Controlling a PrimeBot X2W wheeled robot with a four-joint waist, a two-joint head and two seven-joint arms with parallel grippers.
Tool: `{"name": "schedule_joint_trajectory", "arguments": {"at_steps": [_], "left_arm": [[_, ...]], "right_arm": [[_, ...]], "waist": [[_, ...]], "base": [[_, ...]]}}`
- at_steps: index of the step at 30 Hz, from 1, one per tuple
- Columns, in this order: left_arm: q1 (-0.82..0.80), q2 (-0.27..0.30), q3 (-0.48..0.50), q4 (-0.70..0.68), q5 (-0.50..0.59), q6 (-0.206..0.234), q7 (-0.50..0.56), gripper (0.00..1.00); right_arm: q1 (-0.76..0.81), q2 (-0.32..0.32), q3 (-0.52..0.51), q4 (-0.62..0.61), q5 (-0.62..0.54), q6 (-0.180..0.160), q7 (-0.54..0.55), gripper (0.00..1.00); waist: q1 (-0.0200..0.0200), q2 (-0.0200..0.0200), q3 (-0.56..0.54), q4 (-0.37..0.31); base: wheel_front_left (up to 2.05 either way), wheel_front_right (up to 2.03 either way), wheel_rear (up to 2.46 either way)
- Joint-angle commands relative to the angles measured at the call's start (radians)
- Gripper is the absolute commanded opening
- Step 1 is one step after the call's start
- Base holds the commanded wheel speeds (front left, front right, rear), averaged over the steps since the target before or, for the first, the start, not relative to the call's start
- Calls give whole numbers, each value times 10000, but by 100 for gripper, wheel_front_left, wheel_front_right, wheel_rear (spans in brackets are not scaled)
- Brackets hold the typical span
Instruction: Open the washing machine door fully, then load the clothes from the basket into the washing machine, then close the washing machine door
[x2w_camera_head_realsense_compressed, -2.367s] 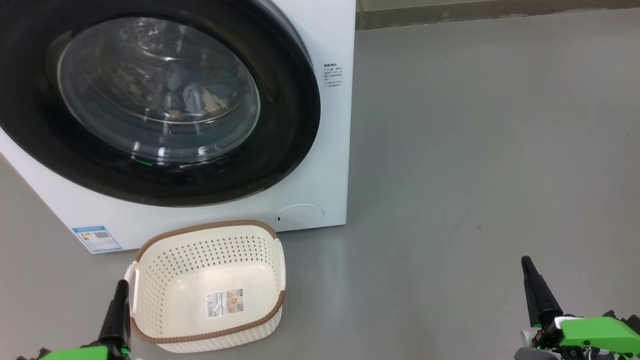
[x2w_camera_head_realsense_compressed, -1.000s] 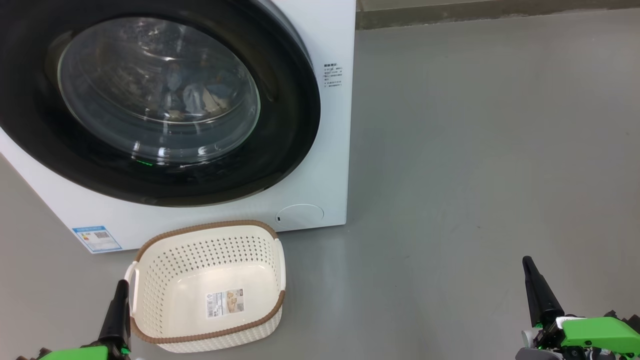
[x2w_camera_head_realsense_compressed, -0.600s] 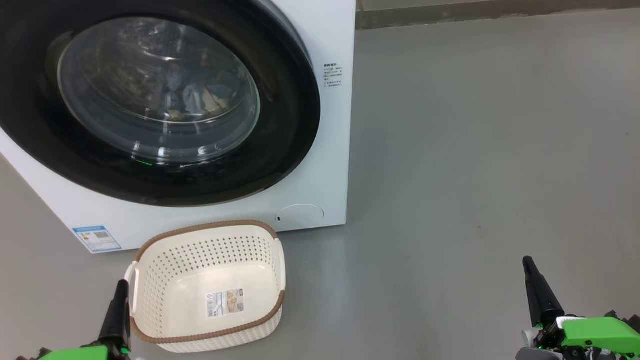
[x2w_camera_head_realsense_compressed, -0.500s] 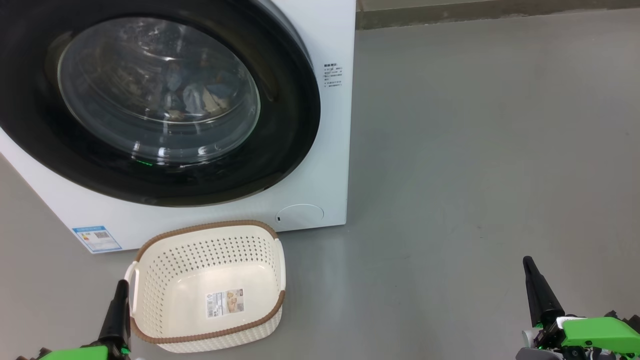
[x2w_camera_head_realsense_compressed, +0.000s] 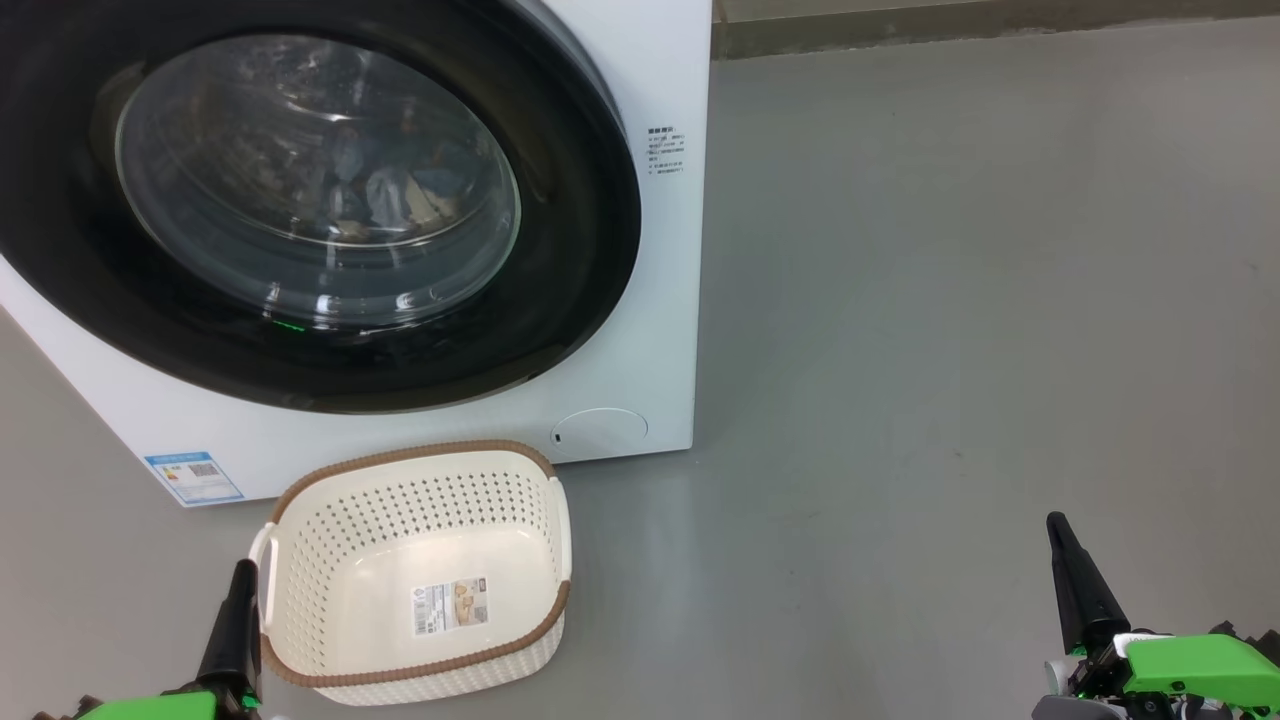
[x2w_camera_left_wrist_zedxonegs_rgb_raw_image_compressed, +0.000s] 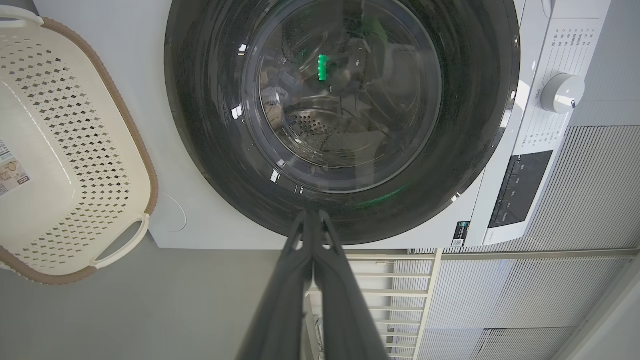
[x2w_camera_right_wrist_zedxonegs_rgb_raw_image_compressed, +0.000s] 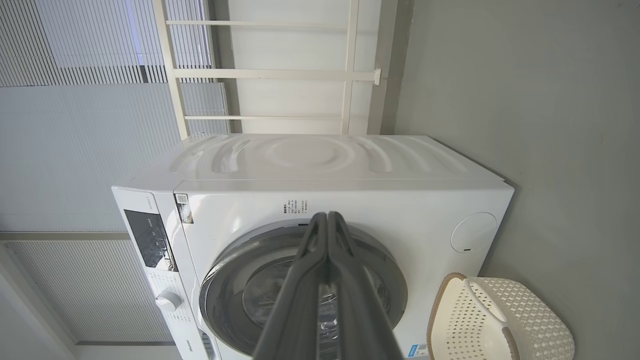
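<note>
The left fingers (x2w_camera_head_realsense_compressed: 232, 630) and the right fingers (x2w_camera_head_realsense_compressed: 1078, 590) are clenched on nothing, low and apart, probably resting. The empty basket (x2w_camera_head_realsense_compressed: 330, 520) stands just beside the left ones. The clothes (x2w_camera_head_realsense_compressed: 395, 200) lie behind the shut washing machine door (x2w_camera_head_realsense_compressed: 580, 230), so the task seems finished.

You have a grey floor (x2w_camera_head_realsense_compressed: 950, 300) carrying two things: the white washing machine (x2w_camera_head_realsense_compressed: 665, 300), ahead of your left tool (x2w_camera_head_realsense_compressed: 241, 575), and the cream basket (x2w_camera_head_realsense_compressed: 400, 500), just right of that tool, close before the machine.
</note>
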Motion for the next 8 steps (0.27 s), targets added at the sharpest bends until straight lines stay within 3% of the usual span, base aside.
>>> {"name": "schedule_joint_trajectory", "arguments": {"at_steps": [1,8], "left_arm": [[-395,198,305,-197,-38,-31,75,0],[-395,198,305,-197,-38,-31,75,0]], "right_arm": [[-399,-54,228,-255,-25,-9,70,0],[-400,-52,224,-254,-28,-9,73,0]], "waist": [[-1,-1,0,0],[-1,-1,0,0]], "base": [[0,0,0],[0,0,0]]}}
